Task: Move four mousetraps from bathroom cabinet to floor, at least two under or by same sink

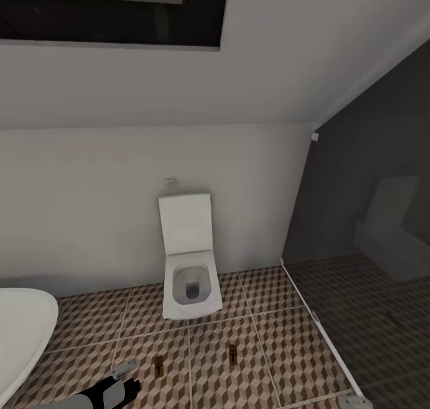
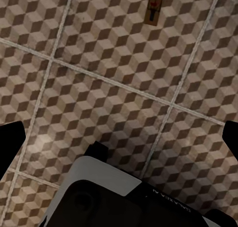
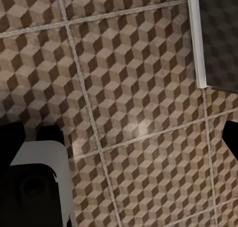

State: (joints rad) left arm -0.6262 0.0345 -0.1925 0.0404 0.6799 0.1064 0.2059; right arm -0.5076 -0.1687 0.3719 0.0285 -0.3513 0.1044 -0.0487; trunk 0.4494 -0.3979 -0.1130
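Two mousetraps lie flat on the patterned bathroom floor [image 1: 269, 337] in front of the toilet, one [image 1: 158, 367] to the left and one [image 1: 233, 353] to the right. One mousetrap [image 2: 154, 9] also shows in the left wrist view, well beyond the fingers. My left gripper [image 1: 124, 380] hangs low over the tiles, near the left trap; it is open [image 2: 119, 137] with only floor between its fingers. My right gripper [image 3: 121, 137] is open over bare tiles too, and its tip [image 1: 354, 402] shows at the bottom right. The cabinet is out of view.
A white toilet [image 1: 188, 260] stands against the back wall. The rim of a white sink [image 1: 21, 331] curves in at the left. A dark glass panel [image 1: 370, 230] with a white floor strip [image 1: 316, 322] closes off the right side. My own base [image 2: 114, 197] shows below the left wrist.
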